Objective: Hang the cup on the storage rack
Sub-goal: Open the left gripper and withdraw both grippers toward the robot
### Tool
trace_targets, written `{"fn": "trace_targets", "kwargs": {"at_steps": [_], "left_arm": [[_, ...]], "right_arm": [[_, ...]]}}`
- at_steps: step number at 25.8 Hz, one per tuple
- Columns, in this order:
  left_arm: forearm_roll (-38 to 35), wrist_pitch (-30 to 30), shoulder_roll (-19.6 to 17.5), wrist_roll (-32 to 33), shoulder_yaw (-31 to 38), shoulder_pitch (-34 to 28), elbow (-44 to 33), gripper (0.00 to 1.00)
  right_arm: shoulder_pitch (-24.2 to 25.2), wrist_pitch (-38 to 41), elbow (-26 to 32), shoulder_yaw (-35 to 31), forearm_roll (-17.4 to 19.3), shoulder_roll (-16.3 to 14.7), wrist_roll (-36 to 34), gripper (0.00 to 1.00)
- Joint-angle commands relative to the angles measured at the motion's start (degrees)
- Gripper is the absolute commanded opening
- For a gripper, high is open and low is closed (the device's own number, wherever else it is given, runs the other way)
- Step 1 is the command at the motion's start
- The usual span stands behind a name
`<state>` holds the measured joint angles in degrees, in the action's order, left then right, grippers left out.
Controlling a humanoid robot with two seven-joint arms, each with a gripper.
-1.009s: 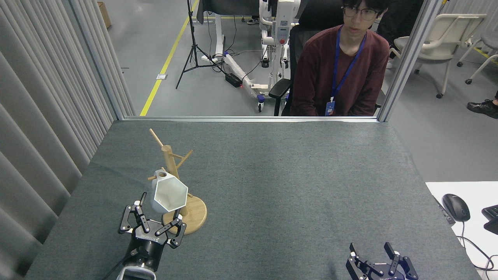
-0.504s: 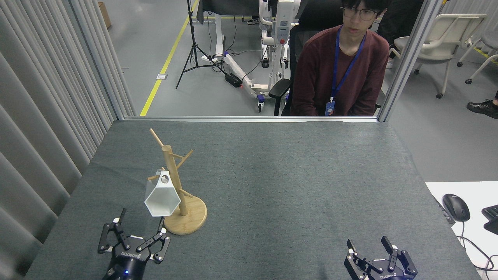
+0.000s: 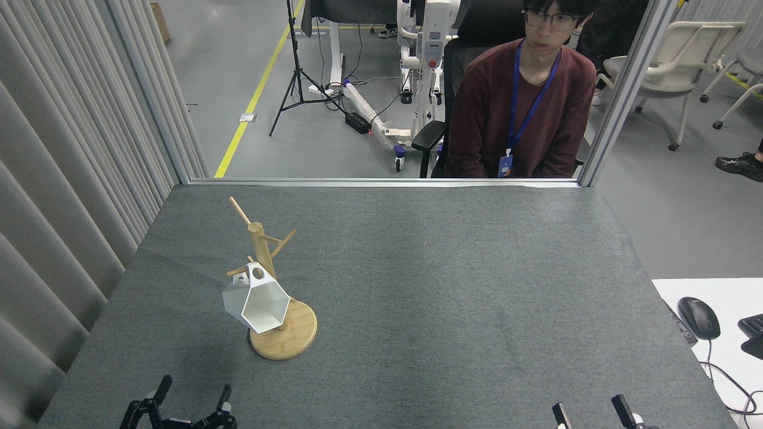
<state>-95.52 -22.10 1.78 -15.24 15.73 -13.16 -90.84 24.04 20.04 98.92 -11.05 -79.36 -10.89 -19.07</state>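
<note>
On the grey felt table [image 3: 447, 286], the cup [image 3: 257, 304] hangs by its handle from a peg of the storage rack [image 3: 269, 280]. My left gripper [image 3: 179, 405] and right gripper [image 3: 590, 412] sit spread and empty at the near edge. A person [image 3: 524, 101] sits beyond the far edge.

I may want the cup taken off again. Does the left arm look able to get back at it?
Probably yes. The left tool sits open just short of the cup, which hangs on the storage rack, with only bare table between them.

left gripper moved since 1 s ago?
Yes. The left gripper has pulled back toward the view's bottom edge, away from the storage rack, leaving the cup hanging there.
</note>
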Motion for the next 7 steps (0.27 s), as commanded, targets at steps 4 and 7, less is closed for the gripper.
{"fn": "trace_targets", "kwargs": {"at_steps": [4, 7], "left_arm": [[8.5, 0.4, -0.5, 1.6, 0.2, -1.1, -1.1, 1.0], [10.5, 1.3, -0.6, 1.6, 0.4, -1.7, -2.0, 1.0]], "right_arm": [[4.8, -1.3, 1.0, -2.0, -0.5, 2.5, -0.6, 0.99], [4.8, -1.6, 0.9, -2.0, -1.9, 2.3, -0.6, 0.99]]}}
